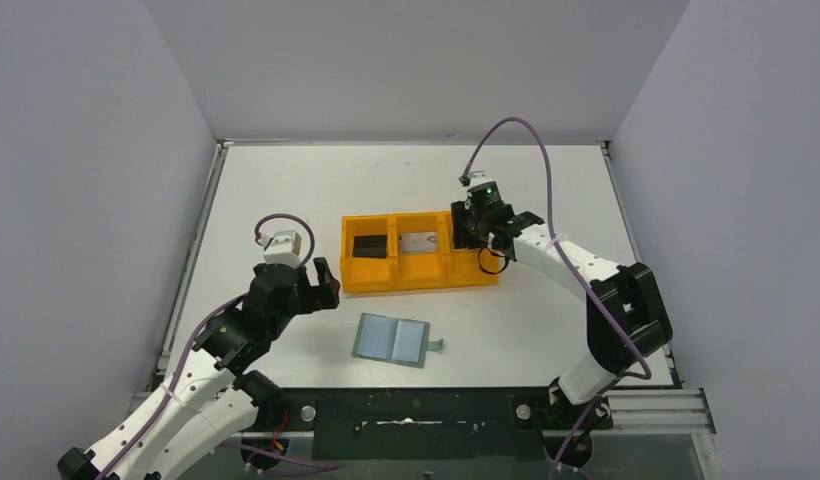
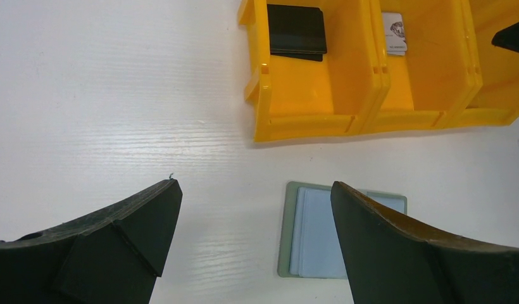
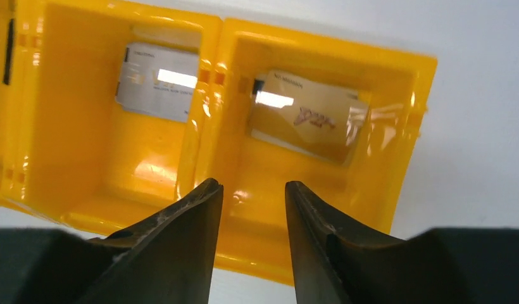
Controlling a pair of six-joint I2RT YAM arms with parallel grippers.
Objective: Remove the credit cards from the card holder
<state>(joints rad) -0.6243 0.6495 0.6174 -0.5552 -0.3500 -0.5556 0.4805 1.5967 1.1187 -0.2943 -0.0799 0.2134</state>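
The thin black credit card (image 1: pixel 368 244) lies in the left compartment of the orange plastic tray (image 1: pixel 371 280), near the left pincer (image 2: pixel 254 190), spread wide and empty above the white table (image 1: pixel 266 190). The grey-green folding card holder (image 1: pixel 391 340) lies open, apart from the tray. The silvery grey card (image 1: pixel 418 243) occupies the middle compartment, the tan-brown card (image 3: pixel 304 117) the right, below the narrowly parted, empty right pincer (image 3: pixel 250 187).

a white table (image 1: pixel 286 180) with a faint grain stands in a plain booth, closed in by a pale grey back wall (image 1: pixel 416 60), a left wall (image 1: pixel 86 200) and a right wall (image 1: pixel 736 150). a thin metal rim (image 1: pixel 416 141) edges the table at the far side. the light is soft and even, leaving a dull sheen on the tabletop in the left wrist view.
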